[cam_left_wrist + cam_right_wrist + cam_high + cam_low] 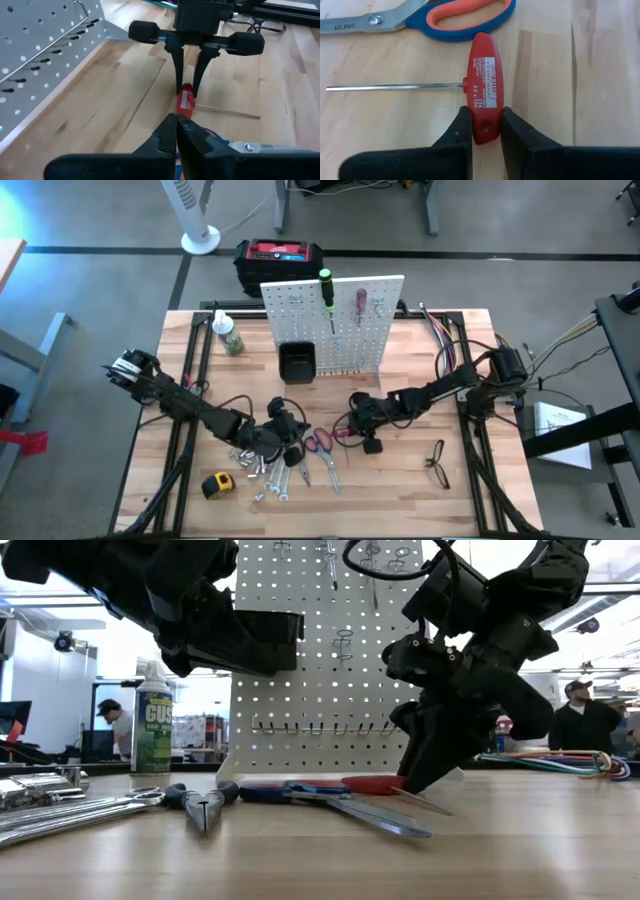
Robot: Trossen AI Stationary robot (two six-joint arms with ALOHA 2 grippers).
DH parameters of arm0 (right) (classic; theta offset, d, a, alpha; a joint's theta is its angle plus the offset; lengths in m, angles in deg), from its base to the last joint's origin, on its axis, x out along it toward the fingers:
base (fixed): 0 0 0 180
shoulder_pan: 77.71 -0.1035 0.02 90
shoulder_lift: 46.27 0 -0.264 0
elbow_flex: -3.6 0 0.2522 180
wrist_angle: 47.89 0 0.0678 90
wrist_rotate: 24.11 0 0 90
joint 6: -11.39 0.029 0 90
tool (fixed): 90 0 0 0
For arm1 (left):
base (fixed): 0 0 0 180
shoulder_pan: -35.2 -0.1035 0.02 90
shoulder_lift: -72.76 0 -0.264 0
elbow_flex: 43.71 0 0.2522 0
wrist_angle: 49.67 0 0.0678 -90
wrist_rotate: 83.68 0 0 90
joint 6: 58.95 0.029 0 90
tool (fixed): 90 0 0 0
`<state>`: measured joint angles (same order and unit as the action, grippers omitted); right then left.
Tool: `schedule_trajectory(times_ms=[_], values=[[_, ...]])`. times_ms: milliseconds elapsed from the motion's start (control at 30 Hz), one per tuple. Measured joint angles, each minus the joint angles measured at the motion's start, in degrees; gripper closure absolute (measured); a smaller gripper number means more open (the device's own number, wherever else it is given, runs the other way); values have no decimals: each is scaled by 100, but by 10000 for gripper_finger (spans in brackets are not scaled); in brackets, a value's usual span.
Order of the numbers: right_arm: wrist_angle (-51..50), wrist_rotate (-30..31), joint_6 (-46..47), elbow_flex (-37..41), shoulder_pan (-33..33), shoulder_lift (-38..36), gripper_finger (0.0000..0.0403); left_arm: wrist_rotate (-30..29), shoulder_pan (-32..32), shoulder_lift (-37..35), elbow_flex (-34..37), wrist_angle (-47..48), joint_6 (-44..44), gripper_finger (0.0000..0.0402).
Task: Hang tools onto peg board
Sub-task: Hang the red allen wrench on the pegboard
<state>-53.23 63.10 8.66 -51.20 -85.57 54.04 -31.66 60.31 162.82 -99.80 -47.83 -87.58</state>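
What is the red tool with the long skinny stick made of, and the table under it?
The red T-handle screwdriver looks like smooth, slightly shiny plastic with a printed label; its thin grey shaft looks like bare metal. The table appears to be pale wood, showing grain lines and plank seams.

Red T-handle driver (484, 107), blue-orange scissors (465, 17).

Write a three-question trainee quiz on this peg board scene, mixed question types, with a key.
1. True or false: the right gripper is closed on the red T-handle driver.
2. Which item already hangs on the peg board? A) green-handled screwdriver B) tape measure C) glasses
3. Fill in: the scissors lying beside the red driver have orange and ____ handles.

Key: 1 true; 2 A; 3 blue.
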Motion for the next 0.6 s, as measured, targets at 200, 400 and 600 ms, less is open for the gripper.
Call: schedule_trajectory(times_ms=[200,400,600], values=[[-89,583,-154,16,-85,-433,363,2,0,0,0,0,-86,402],[-160,1540,-473,31,-481,-1016,363,-18,-39,0,0,-19,-381,402],[-27,2689,-1220,31,-1171,-1608,363,-27,-37,-2,0,-336,-377,402]])
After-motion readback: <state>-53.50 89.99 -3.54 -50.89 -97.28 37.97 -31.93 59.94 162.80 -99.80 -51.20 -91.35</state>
